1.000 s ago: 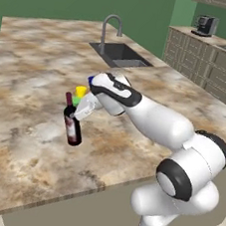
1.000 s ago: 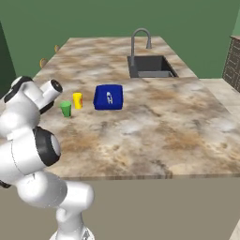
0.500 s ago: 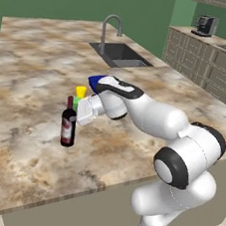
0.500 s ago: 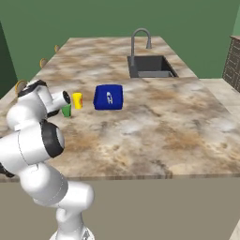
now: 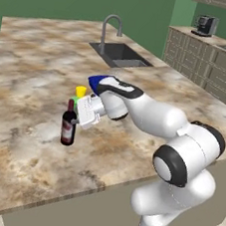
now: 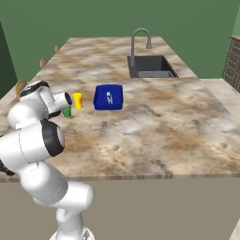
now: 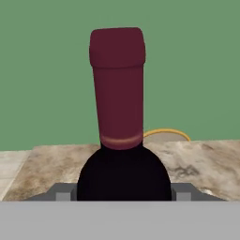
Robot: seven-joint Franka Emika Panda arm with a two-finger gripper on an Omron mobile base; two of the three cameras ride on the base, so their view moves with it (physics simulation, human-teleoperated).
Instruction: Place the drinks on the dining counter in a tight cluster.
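Note:
The dark wine bottle (image 5: pixel 68 127) with its red cap (image 7: pixel 117 47) stands upright on the marbled dining counter (image 5: pixel 34 75), left of the sink. My gripper (image 5: pixel 74 120) reaches in from the right and is shut on the bottle's shoulder. In the hand view the bottle's dark body (image 7: pixel 123 173) sits tight between my fingertips (image 7: pixel 63 191). The bottle's base looks level with the counter top. In the right base view my own arm hides the bottle. The yellow bottle and the small water bottle are out of view.
A small yellow cup (image 6: pixel 77 100) and a green cup (image 6: pixel 67 111) stand just behind my hand, with a blue box (image 6: pixel 108 97) to their right. The dark sink (image 5: pixel 121 54) and curved faucet (image 5: pixel 108 24) lie farther back. The counter's front edge runs close below the bottle.
My gripper has carried the wine bottle leftward and down. The bottle was tilted a second ago and is upright at counter level now.

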